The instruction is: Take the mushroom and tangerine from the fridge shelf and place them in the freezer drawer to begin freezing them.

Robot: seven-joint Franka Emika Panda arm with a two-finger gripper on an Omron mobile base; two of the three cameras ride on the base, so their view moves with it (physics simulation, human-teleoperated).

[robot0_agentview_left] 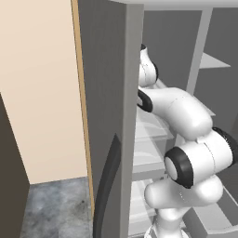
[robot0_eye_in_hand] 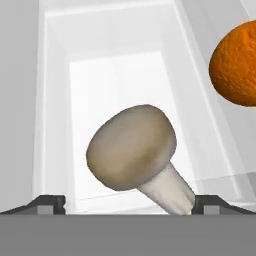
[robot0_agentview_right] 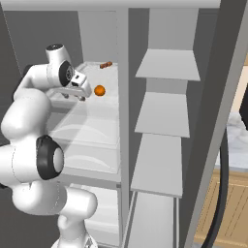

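The mushroom [robot0_eye_in_hand: 135,155], tan cap tilted up to the left and pale stem slanting down to the right, lies between our gripper's [robot0_eye_in_hand: 129,204] two dark fingertips [robot0_eye_in_hand: 50,202] in the hand view, its stem ending just beside the right-hand tip. The fingers stand spread wide apart and we see neither tip pressing on the cap, so nothing is clamped. Whether the mushroom rests on the pale surface beneath it or hangs just above it, we cannot tell from this angle.

The tangerine [robot0_eye_in_hand: 235,62] sits near the mushroom at the upper right of the hand view, a pebbled bright orange ball cut by the frame edge. From the right base view we see it [robot0_agentview_right: 99,90] on a white fridge shelf [robot0_agentview_right: 104,104], just beside the gripper [robot0_agentview_right: 80,94], which reaches in from the left. A small reddish-brown item [robot0_agentview_right: 106,64] (too small for us to identify) lies farther back on the same shelf.

Below that shelf are translucent drawers [robot0_agentview_right: 92,145], stacked one under another. To the right of a grey vertical divider [robot0_agentview_right: 122,97], three flat grey shelf panels [robot0_agentview_right: 167,65] step downward.

In the left base view our white arm [robot0_agentview_left: 186,116] bends into the fridge behind the open grey door [robot0_agentview_left: 109,116], with a beige wall [robot0_agentview_left: 42,93] and mottled grey floor [robot0_agentview_left: 56,209] off to the left.
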